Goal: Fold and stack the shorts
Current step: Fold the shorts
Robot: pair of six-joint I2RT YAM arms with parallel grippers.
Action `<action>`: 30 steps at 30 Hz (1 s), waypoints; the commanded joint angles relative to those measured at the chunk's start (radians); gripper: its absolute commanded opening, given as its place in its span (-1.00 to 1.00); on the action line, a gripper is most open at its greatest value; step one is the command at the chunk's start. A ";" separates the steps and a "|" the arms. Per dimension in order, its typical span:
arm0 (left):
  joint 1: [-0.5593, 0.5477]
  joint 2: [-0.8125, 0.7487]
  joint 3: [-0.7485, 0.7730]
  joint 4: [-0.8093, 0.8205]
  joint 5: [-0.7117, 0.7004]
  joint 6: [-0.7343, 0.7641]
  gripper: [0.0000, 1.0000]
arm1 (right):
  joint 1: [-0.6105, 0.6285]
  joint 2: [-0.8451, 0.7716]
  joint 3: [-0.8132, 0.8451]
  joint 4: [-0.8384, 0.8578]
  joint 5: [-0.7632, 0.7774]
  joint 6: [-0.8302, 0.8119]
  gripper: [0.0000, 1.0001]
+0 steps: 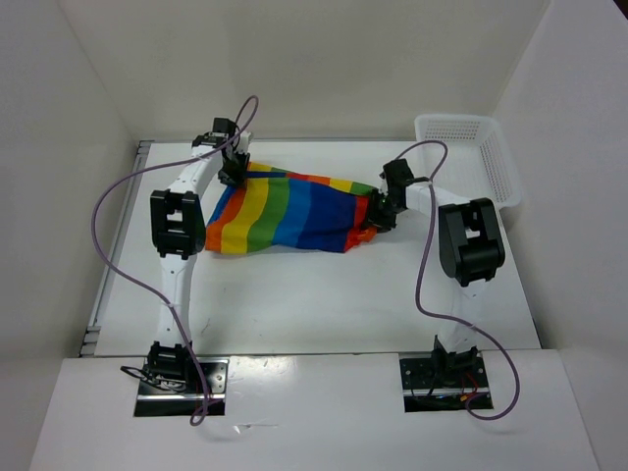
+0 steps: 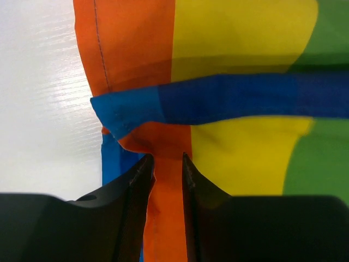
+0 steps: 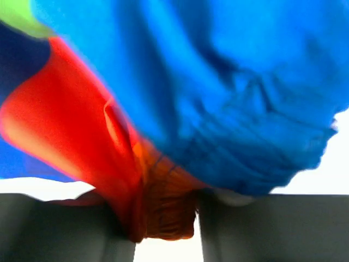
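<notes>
The rainbow shorts (image 1: 285,214) lie spread between my two grippers on the back half of the table. My left gripper (image 1: 234,167) is part open at the shorts' far left edge; in the left wrist view (image 2: 166,164) orange cloth lies loose beneath the black fingers. My right gripper (image 1: 385,209) is shut on the shorts' right end; in the right wrist view (image 3: 163,218) gathered orange and red cloth (image 3: 163,202) sits between the grey fingers, with blue cloth (image 3: 229,93) bulging above.
A white plastic lattice basket (image 1: 471,157) stands at the back right, just beyond the right arm. White walls close in the table on three sides. Purple cables loop off both arms.
</notes>
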 commanded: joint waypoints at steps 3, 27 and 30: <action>0.003 -0.055 -0.015 0.013 -0.035 0.003 -0.27 | 0.014 0.075 0.027 0.058 0.125 0.025 -0.79; -0.195 -0.201 -0.271 0.052 -0.012 0.003 0.10 | -0.021 -0.140 0.225 -0.267 0.074 -0.325 -1.00; -0.195 -0.123 -0.231 0.072 -0.003 0.003 0.13 | -0.066 -0.140 0.309 -0.354 0.083 -0.370 -1.00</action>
